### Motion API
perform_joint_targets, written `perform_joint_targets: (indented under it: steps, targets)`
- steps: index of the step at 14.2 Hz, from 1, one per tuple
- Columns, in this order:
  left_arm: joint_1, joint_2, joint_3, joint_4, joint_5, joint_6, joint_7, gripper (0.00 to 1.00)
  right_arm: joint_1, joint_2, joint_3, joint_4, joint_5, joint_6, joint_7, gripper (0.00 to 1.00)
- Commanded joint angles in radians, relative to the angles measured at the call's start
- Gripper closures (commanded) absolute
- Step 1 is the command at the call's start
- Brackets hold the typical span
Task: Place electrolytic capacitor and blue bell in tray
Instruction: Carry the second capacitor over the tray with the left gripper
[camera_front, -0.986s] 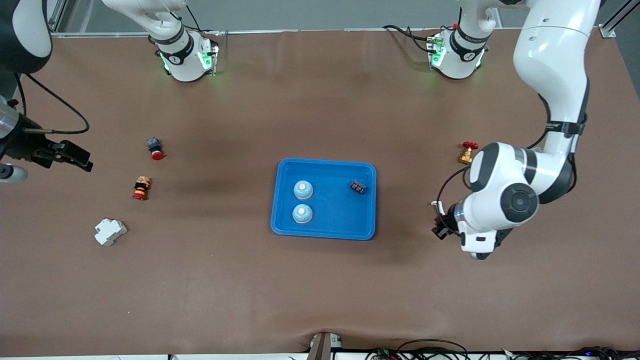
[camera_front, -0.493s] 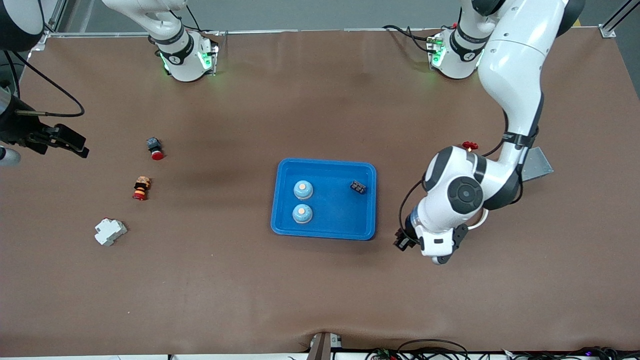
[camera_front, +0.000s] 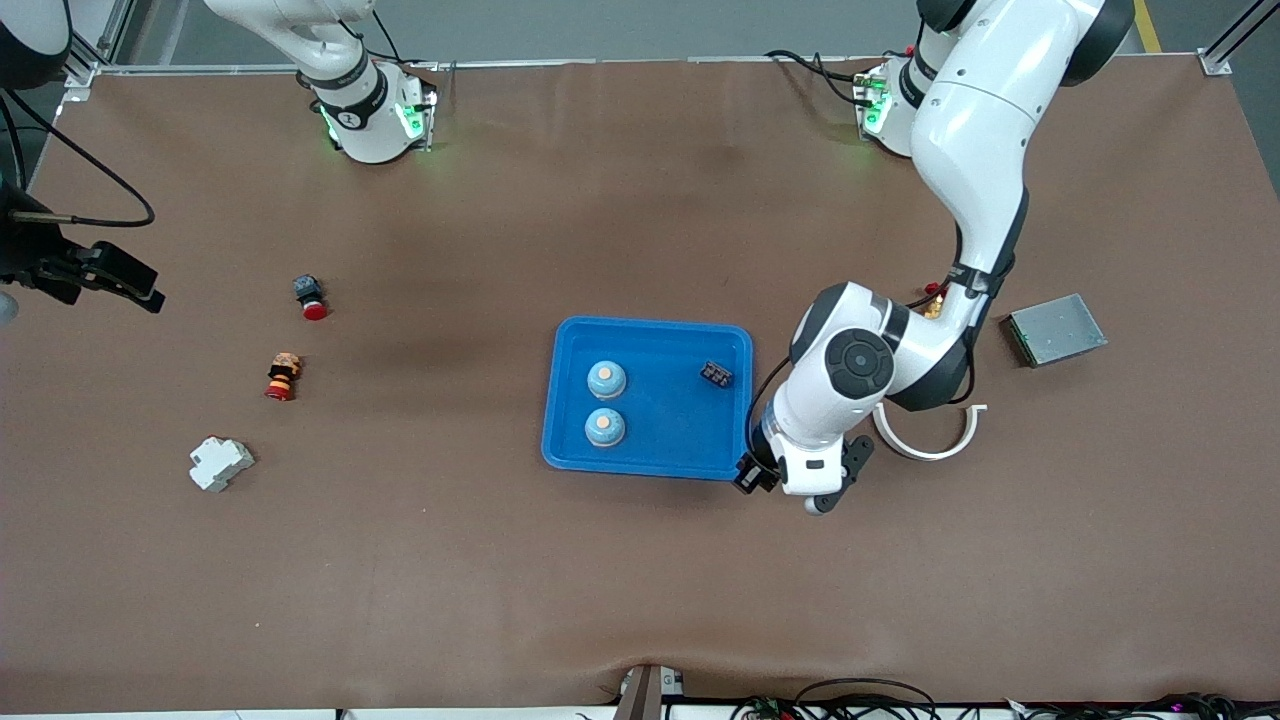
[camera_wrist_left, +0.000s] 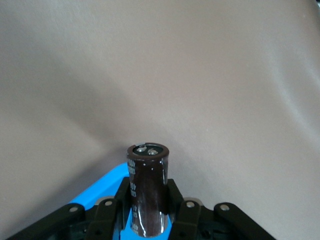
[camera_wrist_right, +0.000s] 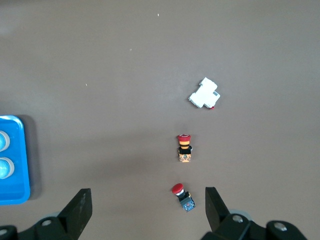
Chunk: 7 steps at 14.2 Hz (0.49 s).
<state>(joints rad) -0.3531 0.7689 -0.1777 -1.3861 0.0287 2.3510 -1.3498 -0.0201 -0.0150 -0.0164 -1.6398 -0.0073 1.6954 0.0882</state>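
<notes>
The bright blue tray (camera_front: 672, 442) lies mid-table, holding two blue bells (camera_front: 606, 379) (camera_front: 605, 427) and a small black part (camera_front: 716, 374). My left gripper (camera_front: 752, 476) is over the tray's rim, at the corner nearer the camera toward the left arm's end. It is shut on a dark brown electrolytic capacitor (camera_wrist_left: 148, 192), held upright between the fingers (camera_wrist_left: 186, 215), with the tray's corner (camera_wrist_left: 102, 189) just below. My right gripper (camera_front: 128, 284) is open and empty, high over the right arm's end of the table; it also shows in the right wrist view (camera_wrist_right: 147, 210).
Toward the right arm's end lie a red-capped push button (camera_front: 310, 297), an orange-and-red button (camera_front: 283, 376) and a white breaker (camera_front: 221, 463). Toward the left arm's end are a grey metal box (camera_front: 1055, 330), a white half ring (camera_front: 930, 440) and a brass valve (camera_front: 935, 302), partly hidden.
My left arm has swung from its end of the table to the tray's corner, carrying the capacitor and uncovering the grey box. My right gripper has drifted slightly away from the camera.
</notes>
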Motion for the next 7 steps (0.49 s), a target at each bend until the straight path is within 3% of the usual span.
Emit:
perform_joint_targets:
  steps: [1, 7]
  targets:
    - [-0.047, 0.021, 0.017, 0.027, -0.007, 0.014, -0.043, 1.0, -0.029, 0.018, 0.016, 0.089, 0.013, -0.039, 0.015, 0.0]
    - [-0.093, 0.029, 0.02, 0.022, -0.006, 0.014, -0.13, 1.0, -0.05, 0.036, 0.015, 0.104, 0.023, -0.091, 0.024, 0.0]
